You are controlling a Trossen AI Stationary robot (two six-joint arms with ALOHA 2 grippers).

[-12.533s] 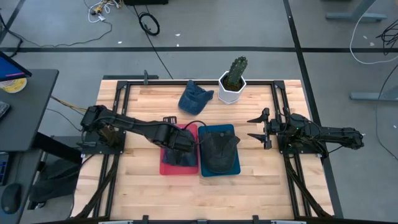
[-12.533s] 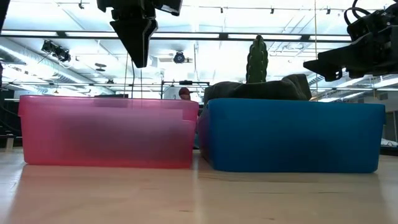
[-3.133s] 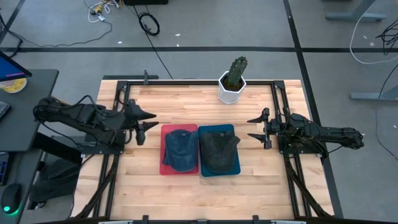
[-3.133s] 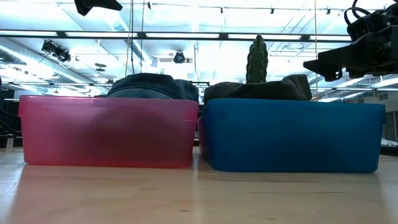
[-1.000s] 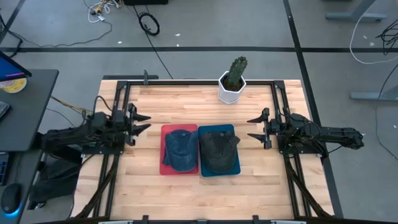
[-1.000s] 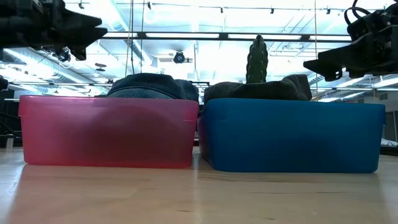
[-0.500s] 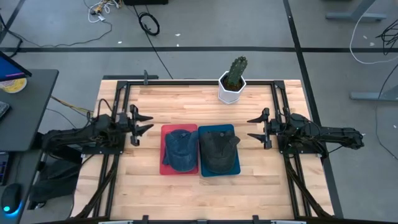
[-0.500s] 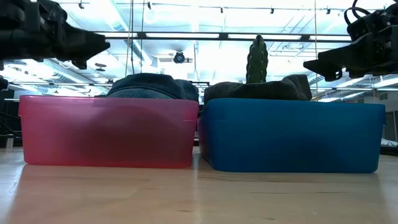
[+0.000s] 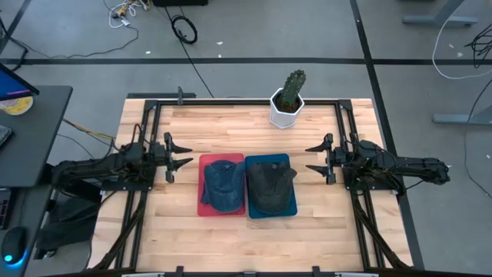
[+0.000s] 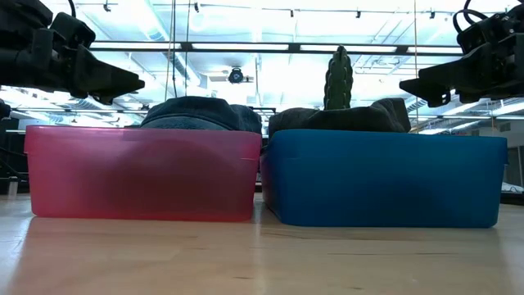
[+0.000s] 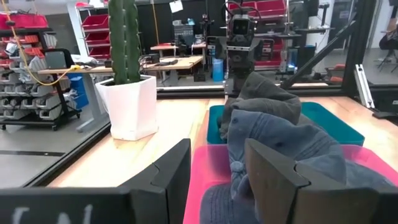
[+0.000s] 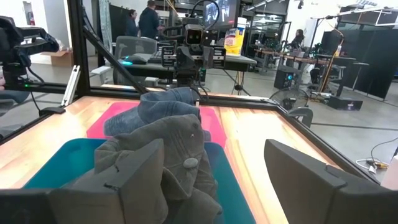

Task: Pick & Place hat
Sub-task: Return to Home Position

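Filling the middle of the high view: a wooden table (image 9: 231, 127) in a black frame. Stretched in from the left edge, the left arm (image 9: 92, 168). From the right edge, the right arm (image 9: 407, 168), mirrored and waiting.

At frame centre, side by side and touching along their long walls: the red bin (image 9: 219, 212) on the left, the blue bin (image 9: 270, 216) on the right. Inside the red bin, the dark blue cap (image 9: 221, 183), heaped above the rim in the low view, long axis running top to bottom of the frame, along the bin. Inside the blue bin, the black cap (image 9: 269, 185), likewise lengthwise and proud of the rim. At upper centre, well apart from both bins, a cactus in a white pot (image 9: 286, 110). No hat loose on the wood.

Left of the red bin, near but not touching, the left gripper (image 9: 184, 154), fingers pointing right at the bin's upper half. From those jaws, the dark blue cap ahead and a little toward the bottom of the frame, lying crosswise to the line of the fingers. Far closer to the red bin than the right arm. Jaws spread, with the cap visible through the gap in the wrist view; nothing held, nothing touched.

Right of the blue bin, the right gripper (image 9: 310, 158), fingers pointing left, jaws spread wider, equally empty.

By judgement: sorting finished, the left arm already back at rest, away from the bin wall, with no need to close on anything.
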